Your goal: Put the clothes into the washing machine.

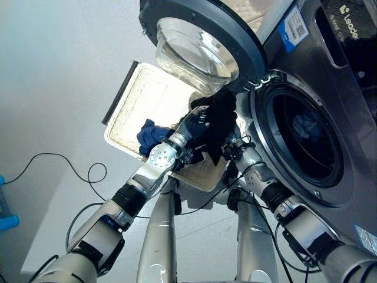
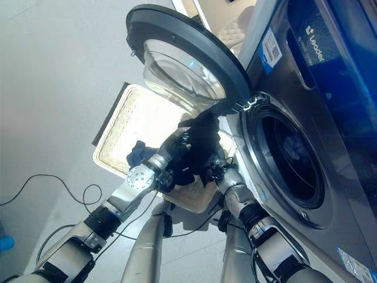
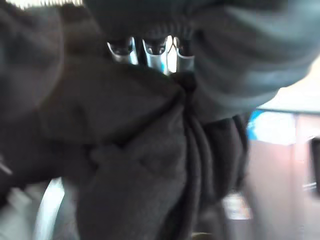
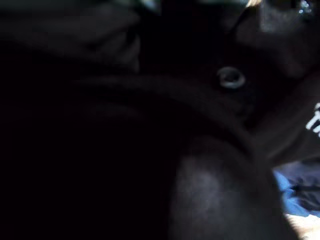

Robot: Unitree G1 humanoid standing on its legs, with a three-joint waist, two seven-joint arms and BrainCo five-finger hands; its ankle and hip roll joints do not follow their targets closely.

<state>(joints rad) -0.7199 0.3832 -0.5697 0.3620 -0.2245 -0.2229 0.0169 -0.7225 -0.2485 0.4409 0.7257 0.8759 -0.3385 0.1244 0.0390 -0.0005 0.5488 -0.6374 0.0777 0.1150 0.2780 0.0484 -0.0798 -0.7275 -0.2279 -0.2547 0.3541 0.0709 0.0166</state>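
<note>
Left eye view, black garment [image 1: 219,121] hanging lengthwise downward; left robot hand [image 1: 193,127] clutching it; right robot hand [image 1: 233,148] unclear

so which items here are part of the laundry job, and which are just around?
Job:
- black garment, bunched between the left hand and right hand
- blue garment lying in the wicker basket
- washing machine, door open, drum with cloth already inside

Just around:
- blue object on the floor at the left edge
</note>
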